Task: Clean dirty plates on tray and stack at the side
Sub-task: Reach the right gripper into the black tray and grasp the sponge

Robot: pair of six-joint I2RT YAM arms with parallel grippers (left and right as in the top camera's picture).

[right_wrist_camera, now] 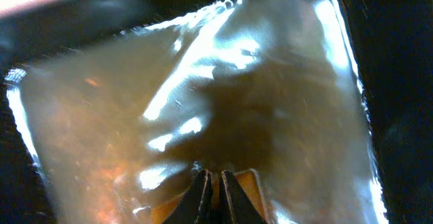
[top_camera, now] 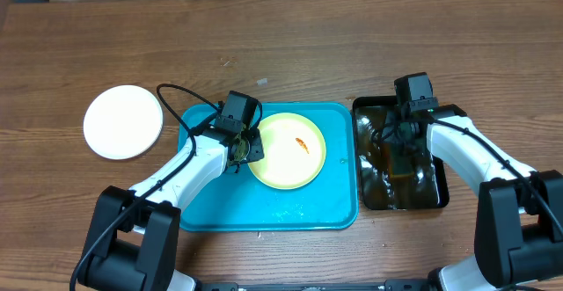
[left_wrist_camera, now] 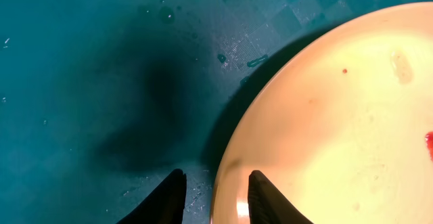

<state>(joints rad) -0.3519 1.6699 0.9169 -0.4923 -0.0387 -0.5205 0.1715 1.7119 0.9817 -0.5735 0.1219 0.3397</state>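
Pale yellow plate (top_camera: 286, 150) lies on the tray (top_camera: 264, 212).
Left gripper (left_wrist_camera: 218, 174) spread astride its 9 o'clock rim; right gripper (right_wrist_camera: 214, 176) pressed together in the black basin (top_camera: 437, 199), 3 o'clock of tray.

wooden table (top_camera: 352, 45), white plate (top_camera: 123, 121), turquoise tray (top_camera: 264, 212), black basin (top_camera: 371, 194)

A large turquoise tray (top_camera: 268, 212) with rounded corners and a low rim lies flat at the middle of the wooden table (top_camera: 352, 45). A round, shallow pale yellow plate (top_camera: 286, 150) lies right side up in its far half, slightly right of centre. The plate bears a small orange-red smear near its middle and a tiny red speck. Small droplets dot the tray floor beside it. A white plate (top_camera: 123, 121), with no smears showing, lies flat on the table, apart to the tray's left.
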